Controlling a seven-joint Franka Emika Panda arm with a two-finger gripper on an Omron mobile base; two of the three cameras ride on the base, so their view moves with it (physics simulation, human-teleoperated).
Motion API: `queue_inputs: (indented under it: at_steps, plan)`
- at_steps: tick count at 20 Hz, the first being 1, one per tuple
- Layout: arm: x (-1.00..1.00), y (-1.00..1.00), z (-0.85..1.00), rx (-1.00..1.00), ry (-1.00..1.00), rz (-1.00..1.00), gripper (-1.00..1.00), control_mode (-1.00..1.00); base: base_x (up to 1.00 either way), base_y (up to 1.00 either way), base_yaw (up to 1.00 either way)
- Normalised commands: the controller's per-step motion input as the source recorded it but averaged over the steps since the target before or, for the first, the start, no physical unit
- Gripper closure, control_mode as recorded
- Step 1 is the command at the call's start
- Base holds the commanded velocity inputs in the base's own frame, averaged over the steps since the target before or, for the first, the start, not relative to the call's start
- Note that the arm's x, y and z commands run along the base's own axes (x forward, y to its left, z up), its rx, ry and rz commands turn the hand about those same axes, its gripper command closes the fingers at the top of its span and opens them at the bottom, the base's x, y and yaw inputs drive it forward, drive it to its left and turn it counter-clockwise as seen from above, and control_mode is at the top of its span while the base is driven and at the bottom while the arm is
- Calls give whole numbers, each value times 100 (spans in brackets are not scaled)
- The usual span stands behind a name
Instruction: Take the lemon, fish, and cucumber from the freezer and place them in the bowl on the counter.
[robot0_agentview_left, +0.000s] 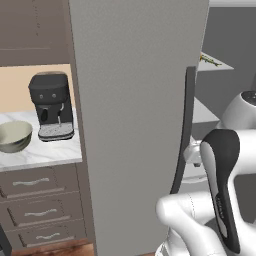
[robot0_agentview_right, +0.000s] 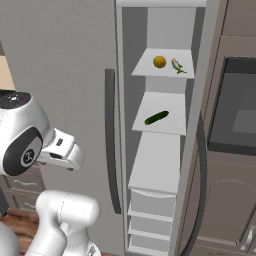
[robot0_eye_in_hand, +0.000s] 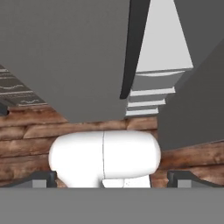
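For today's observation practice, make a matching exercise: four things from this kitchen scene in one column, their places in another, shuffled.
Things:
1. lemon
2. cucumber
3. bowl
4. fish

Places:
A. on the counter, beside the coffee machine
B. upper freezer shelf, left
C. upper freezer shelf, right
D. the shelf below, alone

Pairs: 1-B, 2-D, 3-A, 4-C

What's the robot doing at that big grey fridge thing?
It is getting food out of the freezer, whose door stands ajar. A lemon and a fish sit on the top shelf, a cucumber on the shelf below. The gripper is open and empty, pointing down toward the floor. The bowl waits on the counter beside the coffee machine, with nothing showing inside.
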Motion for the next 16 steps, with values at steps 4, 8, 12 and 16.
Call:
queue_inputs:
  at_steps: [4,8,12,16]
  plan:
    - [1,20,0,0,0,3,-100,-100,0,0,0]
    - [0,8,0,0,0,1,-100,-100,0,0,0]
    - [0,0,0,0,0,0,-100,-100,0,0,0]
    - [0,0,0,0,0,0,-100,100,2,-6,0]
